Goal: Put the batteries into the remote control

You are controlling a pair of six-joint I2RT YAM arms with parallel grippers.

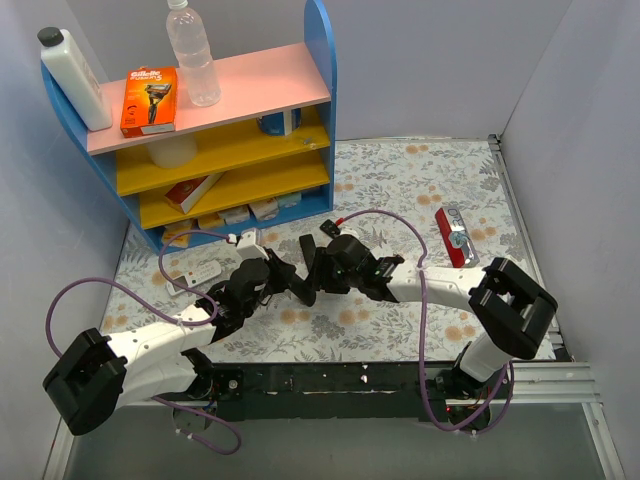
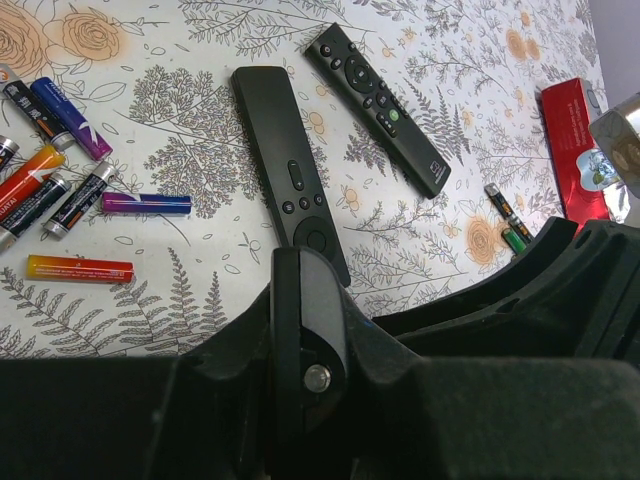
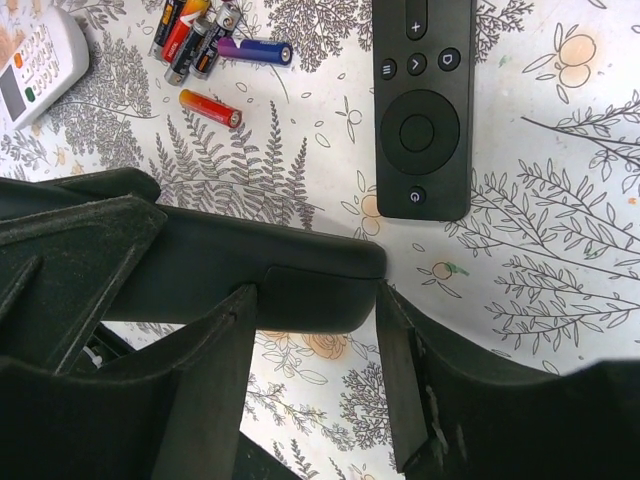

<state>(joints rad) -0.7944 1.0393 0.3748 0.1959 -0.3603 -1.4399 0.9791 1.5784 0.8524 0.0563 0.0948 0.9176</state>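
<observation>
Top view: both arms lie low, wrists meeting mid-table and hiding whatever lies beneath. Left wrist: left gripper [image 2: 308, 292] pinched closed, anything clamped unreadable; the batteries [image 2: 512, 238] lie right, beside a red pack [image 2: 575, 150], apart from the black remote [image 2: 285, 150]. Right wrist: right gripper [image 3: 318, 298] fingers parted astride a black bar [image 3: 300, 258], just near that remote.

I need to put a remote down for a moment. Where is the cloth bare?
Bare cloth lies between the buttoned remote and the red pack, beyond the two batteries. Crowded: the loose coloured cells left of the slim remote in the left wrist view.
</observation>
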